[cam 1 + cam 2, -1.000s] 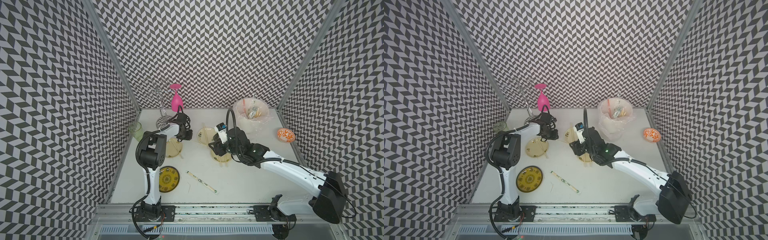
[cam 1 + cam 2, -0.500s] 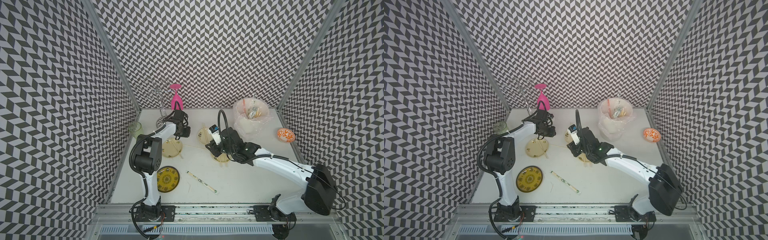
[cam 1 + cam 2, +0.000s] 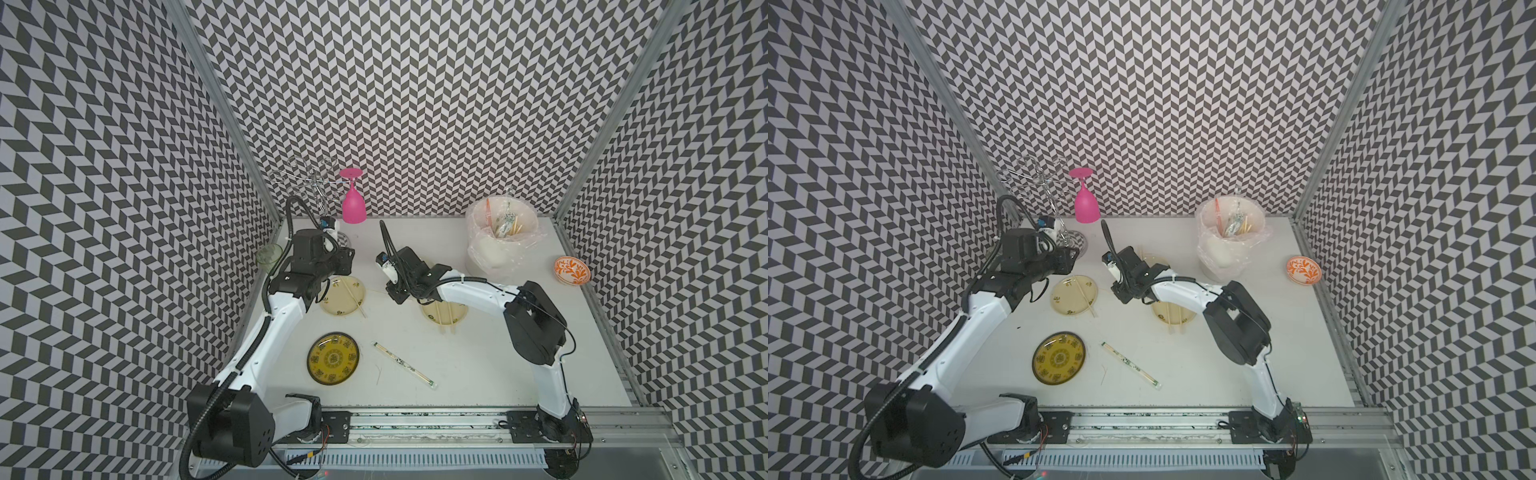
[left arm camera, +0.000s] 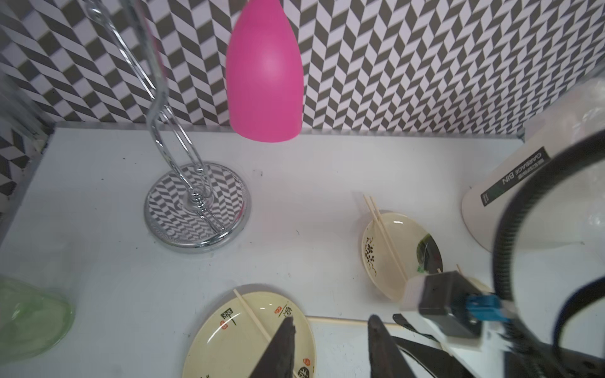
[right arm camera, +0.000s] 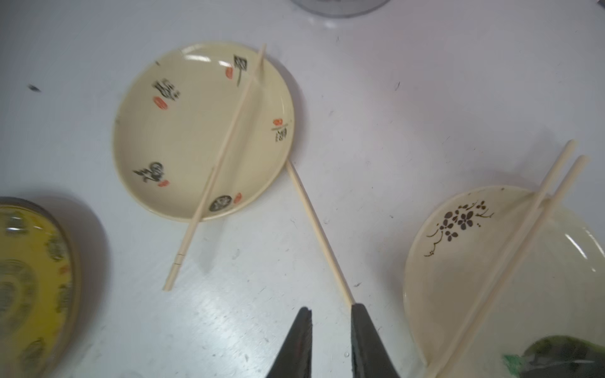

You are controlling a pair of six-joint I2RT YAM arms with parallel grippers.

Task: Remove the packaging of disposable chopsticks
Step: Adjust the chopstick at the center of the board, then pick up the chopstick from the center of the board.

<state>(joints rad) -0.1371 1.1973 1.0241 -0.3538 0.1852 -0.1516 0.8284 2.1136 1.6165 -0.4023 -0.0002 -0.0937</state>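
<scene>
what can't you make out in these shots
- Bin contents: too small in both top views to identify.
- Right gripper: its own body hides the jaws in both top views.
- Loose chopstick: one end passes behind a fingertip in the right wrist view; contact unclear.
- Dark green thing on the flower plate: cut by that view's edge.

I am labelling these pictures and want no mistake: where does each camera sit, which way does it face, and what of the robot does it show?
Top views: high above the front, facing down at the table; left arm and right arm show.
Left wrist: on that arm, facing the pink glass; left gripper shows.
Right wrist: on that arm, facing down; right gripper shows beside a chopstick.
Shared: both wrist views show the red-marked cream plate.
</scene>
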